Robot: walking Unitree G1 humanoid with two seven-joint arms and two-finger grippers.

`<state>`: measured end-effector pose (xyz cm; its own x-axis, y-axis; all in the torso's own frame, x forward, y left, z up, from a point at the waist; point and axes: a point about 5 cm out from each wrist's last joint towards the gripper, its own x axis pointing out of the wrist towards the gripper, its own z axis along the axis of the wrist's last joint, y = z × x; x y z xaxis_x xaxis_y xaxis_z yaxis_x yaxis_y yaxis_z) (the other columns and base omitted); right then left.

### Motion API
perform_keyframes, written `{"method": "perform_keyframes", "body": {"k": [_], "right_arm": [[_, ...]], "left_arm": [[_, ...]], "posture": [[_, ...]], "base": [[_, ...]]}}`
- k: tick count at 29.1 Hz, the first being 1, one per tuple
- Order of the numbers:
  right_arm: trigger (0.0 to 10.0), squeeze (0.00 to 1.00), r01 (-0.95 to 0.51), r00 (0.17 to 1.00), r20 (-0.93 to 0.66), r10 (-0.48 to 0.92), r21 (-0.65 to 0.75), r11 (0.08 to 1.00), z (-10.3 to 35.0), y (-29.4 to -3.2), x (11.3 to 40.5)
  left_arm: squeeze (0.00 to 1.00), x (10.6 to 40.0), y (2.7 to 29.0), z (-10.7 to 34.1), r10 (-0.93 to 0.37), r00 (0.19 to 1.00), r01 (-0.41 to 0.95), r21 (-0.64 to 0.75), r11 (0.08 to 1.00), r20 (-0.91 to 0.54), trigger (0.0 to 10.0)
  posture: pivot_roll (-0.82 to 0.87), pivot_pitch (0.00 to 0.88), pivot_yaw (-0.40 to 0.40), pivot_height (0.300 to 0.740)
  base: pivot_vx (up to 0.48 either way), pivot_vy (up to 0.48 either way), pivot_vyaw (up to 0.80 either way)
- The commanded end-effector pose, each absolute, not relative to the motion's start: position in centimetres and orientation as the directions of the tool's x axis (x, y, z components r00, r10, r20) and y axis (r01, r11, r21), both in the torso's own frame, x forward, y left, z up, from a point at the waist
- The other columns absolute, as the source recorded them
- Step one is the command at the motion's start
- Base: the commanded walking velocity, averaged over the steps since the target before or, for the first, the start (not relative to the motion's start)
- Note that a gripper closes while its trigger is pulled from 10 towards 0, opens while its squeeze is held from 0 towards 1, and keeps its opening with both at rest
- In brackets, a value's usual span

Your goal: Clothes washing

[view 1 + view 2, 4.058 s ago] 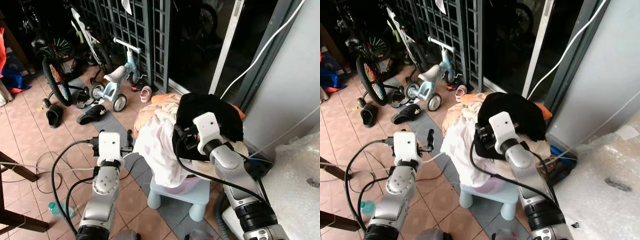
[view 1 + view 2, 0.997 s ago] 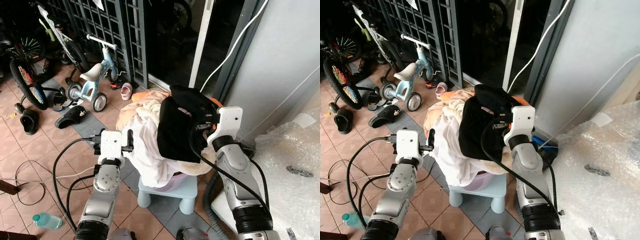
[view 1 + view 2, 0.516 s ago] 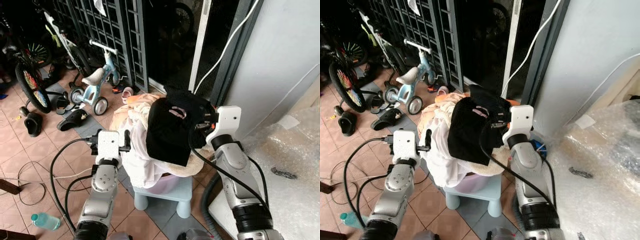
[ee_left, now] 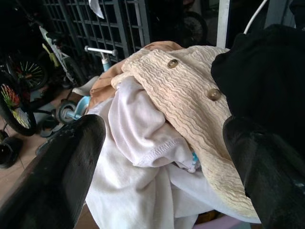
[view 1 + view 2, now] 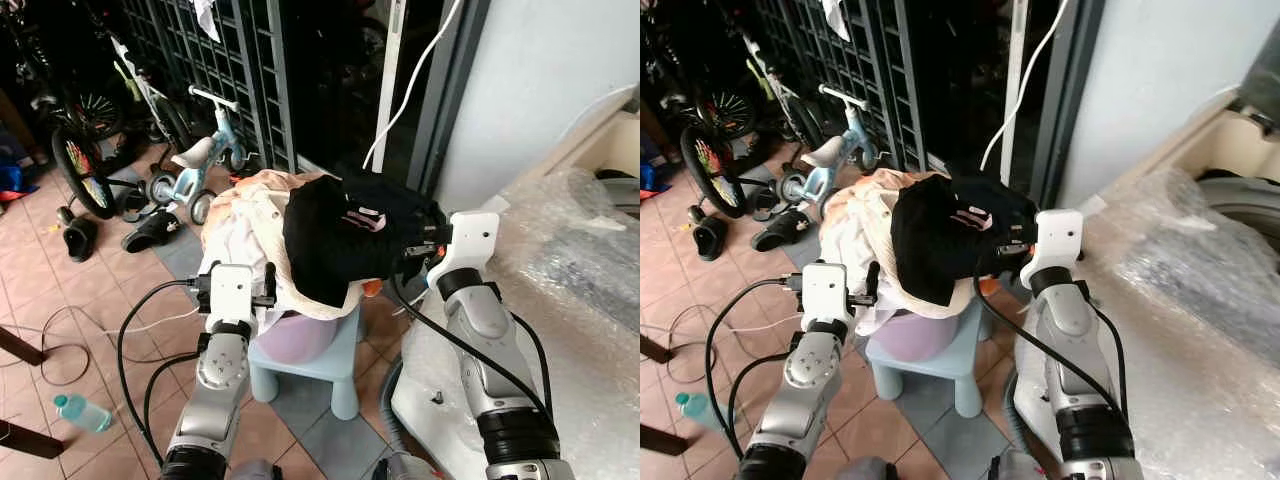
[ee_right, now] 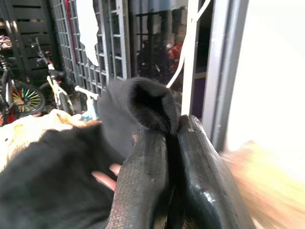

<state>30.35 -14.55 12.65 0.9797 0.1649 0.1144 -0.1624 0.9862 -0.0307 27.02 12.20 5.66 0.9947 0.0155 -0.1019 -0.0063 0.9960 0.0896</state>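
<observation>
Above the laundry pile (image 5: 260, 215) on the stool (image 5: 320, 365), the right gripper (image 6: 167, 143) pinches the black garment (image 5: 335, 235), fingers clamped on a fold. The left gripper (image 4: 157, 157) waits spread beside the pile. Best lift high before swinging toward the washer (image 5: 1240, 190), so trailing cloth snags nothing.

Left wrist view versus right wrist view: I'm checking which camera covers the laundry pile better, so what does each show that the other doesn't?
Left wrist view alone: the brown buttons on the cream ribbed garment, the white cloth beneath it, and the left gripper open before the pile.

Right wrist view alone: the right gripper shut on a fold of the black garment, with a pale wall beside it.

Both: the black garment, the dark metal grille, and the small light-blue balance bike.
</observation>
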Motion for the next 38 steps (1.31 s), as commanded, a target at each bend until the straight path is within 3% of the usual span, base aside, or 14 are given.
{"method": "perform_keyframes", "body": {"k": [1,6,8,9,11,12,19,24,29,38], "right_arm": [[10.0,0.0,-0.177,0.949,0.247,0.198,-0.103,0.979,15.9,-14.2,31.2],[10.0,0.0,-0.032,0.939,0.34,0.057,-0.076,0.997,19.4,-16.8,32.8],[10.0,0.0,0.086,0.918,0.39,-0.065,-0.037,0.996,21.7,-19.5,33.7],[10.0,0.0,0.202,0.883,0.433,-0.181,-0.002,0.979,23.9,-22.2,34.3],[10.0,0.0,0.28,0.851,0.459,-0.255,0.014,0.96,25.3,-24.1,34.4],[10.0,0.0,0.379,0.811,0.472,-0.344,0.023,0.925,26.4,-26.3,34.4],[10.0,0.0,0.692,0.666,0.382,-0.641,0.005,0.722,25.8,-33.0,33.0],[10.0,0.0,0.776,0.608,0.354,-0.71,-0.076,0.626,24.7,-34.7,32.1],[10.0,0.0,0.861,0.507,0.351,-0.787,-0.172,0.478,23.9,-38.8,29.5],[10.0,0.0,0.844,0.524,0.257,-0.812,-0.283,0.455,20.3,-40.8,25.5]], "left_arm": [[0.0,27.2,12.5,6.1,0.015,0.997,-0.007,0.094,0.996,-0.081,10.0],[0.0,27.3,12.6,6.1,0.016,0.997,-0.008,0.095,0.995,-0.08,10.0],[0.0,27.4,12.7,6.2,0.017,0.997,-0.009,0.097,0.995,-0.078,10.0],[0.0,27.4,12.7,6.2,0.018,0.997,-0.01,0.098,0.995,-0.077,10.0],[0.0,27.5,12.7,6.2,0.018,0.997,-0.01,0.099,0.995,-0.077,10.0],[0.0,27.6,12.7,6.3,0.017,0.997,-0.01,0.1,0.995,-0.075,10.0],[0.0,27.5,13.2,6.7,0.042,0.997,-0.036,0.099,0.994,-0.062,10.0],[0.0,27.1,13.5,6.2,0.049,0.995,-0.042,0.094,0.995,-0.081,10.0],[0.0,27.3,13.3,6.4,0.04,0.996,-0.032,0.094,0.995,-0.077,10.0],[0.0,27.2,13.2,6.1,0.019,0.996,-0.01,0.093,0.996,-0.091,10.0]], "posture": [[-0.06,0.0,0.054,0.74],[-0.06,0.0,0.054,0.74],[-0.06,0.0,0.055,0.74],[-0.06,0.0,0.057,0.74],[-0.06,0.0,0.057,0.74],[-0.07,0.0,0.057,0.74],[-0.06,0.0,0.049,0.74],[-0.06,0.0,0.05,0.74],[-0.06,0.0,0.058,0.74],[-0.1,0.0,0.08,0.74]], "base": [[0.0,0.0,0.0],[0.0,0.0,0.0],[0.0,0.0,0.0],[0.0,0.0,0.0],[0.0,0.0,0.0],[0.0,0.0,0.0],[0.0,0.0,0.0],[0.0,0.0,0.0],[0.0,0.0,0.0],[0.0,0.0,-0.17]]}}
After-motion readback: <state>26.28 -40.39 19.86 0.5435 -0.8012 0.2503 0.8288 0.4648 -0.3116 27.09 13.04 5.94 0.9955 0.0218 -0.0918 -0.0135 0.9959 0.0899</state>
